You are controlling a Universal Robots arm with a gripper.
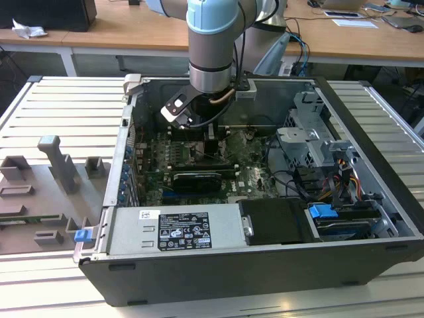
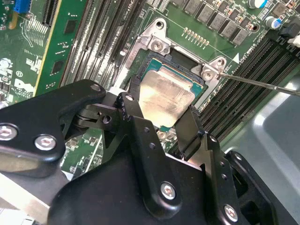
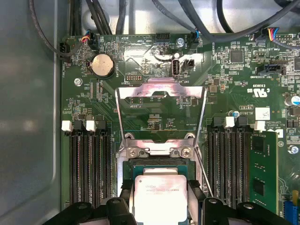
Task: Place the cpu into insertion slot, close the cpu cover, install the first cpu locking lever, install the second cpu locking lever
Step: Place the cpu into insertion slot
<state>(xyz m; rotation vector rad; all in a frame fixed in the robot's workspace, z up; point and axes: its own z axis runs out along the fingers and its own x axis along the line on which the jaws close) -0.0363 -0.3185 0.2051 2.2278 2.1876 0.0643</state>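
The claw (image 2: 161,112) pinches the cpu (image 2: 166,98) by two opposite edges, over the insertion slot (image 2: 174,64) — likely light, stiff, fragile, slick-faced, so edges are the safest hold. Beyond, the cpu cover (image 3: 159,88) stands raised — upper centre of the exterior view, inside the computer case (image 1: 199,288).

Arm (image 1: 211,46) upright, pointing down, jaws clamped
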